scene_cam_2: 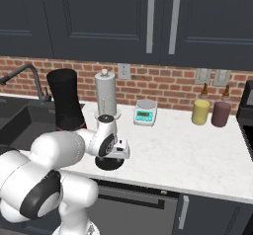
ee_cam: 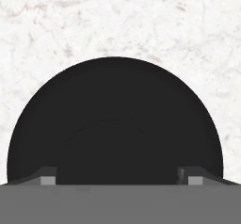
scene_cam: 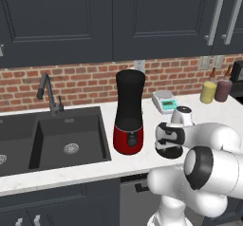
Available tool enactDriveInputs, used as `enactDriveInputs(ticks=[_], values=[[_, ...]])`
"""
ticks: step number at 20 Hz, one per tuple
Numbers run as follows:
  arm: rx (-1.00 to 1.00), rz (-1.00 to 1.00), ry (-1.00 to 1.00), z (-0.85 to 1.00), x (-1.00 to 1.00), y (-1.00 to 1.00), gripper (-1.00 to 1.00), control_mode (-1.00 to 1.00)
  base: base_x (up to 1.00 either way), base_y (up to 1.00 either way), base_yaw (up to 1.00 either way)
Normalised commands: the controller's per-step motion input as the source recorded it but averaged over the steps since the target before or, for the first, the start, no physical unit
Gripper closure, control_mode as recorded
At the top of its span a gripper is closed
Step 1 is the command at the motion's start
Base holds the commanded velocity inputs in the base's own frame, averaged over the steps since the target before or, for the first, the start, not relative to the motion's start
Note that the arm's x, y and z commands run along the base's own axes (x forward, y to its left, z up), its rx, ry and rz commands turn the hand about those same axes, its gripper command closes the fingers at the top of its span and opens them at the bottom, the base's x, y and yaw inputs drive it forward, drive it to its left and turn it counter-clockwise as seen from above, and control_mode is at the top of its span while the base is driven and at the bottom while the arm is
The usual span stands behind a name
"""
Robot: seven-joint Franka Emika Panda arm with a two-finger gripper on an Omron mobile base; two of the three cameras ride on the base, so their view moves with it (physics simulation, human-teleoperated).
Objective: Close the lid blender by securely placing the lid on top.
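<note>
The lid (ee_cam: 113, 124) is a flat round black disc lying on the white marble counter, right under my hand. My gripper (ee_cam: 120, 176) is open, its two fingertips (ee_cam: 47, 176) spread wide just above the disc with nothing between them. In the base views the gripper (scene_cam: 170, 145) (scene_cam_2: 113, 154) points down onto the lid (scene_cam: 171, 154) (scene_cam_2: 108, 165) near the counter's front edge. To the lid's left stands the blender (scene_cam: 129, 111) (scene_cam_2: 65, 100), a tall black jar on a glossy red base, upright with its top uncovered.
A grey-and-teal kitchen scale (scene_cam: 164, 101) (scene_cam_2: 145, 112) sits behind the lid by the brick wall. Yellow (scene_cam: 208, 92) and maroon (scene_cam: 223, 90) bottles stand at the back right. A dark sink (scene_cam: 71, 142) with a faucet (scene_cam: 47, 94) lies left of the blender.
</note>
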Motion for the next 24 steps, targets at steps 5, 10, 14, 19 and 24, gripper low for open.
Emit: enactDriveInputs(ticks=[5, 10, 14, 19, 24], values=[[0.02, 0.02, 0.00, -0.12, 0.23, 0.00, 1.00, -1.00, 0.00, 0.00, 0.00], [0.06, 0.05, 0.00, -0.05, 0.24, 0.00, 1.00, -1.00, 0.00, 0.00, 0.00], [0.02, 0.06, 0.00, 0.00, 0.06, 0.01, 1.00, -1.00, 0.00, 0.00, 0.00], [0.00, 0.06, 0.00, 0.45, -0.08, 0.00, 1.00, -1.00, 0.00, 0.00, 0.00], [0.00, 0.02, -0.01, 1.00, -0.20, -0.04, 1.00, -1.00, 0.00, 0.00, 0.00]])
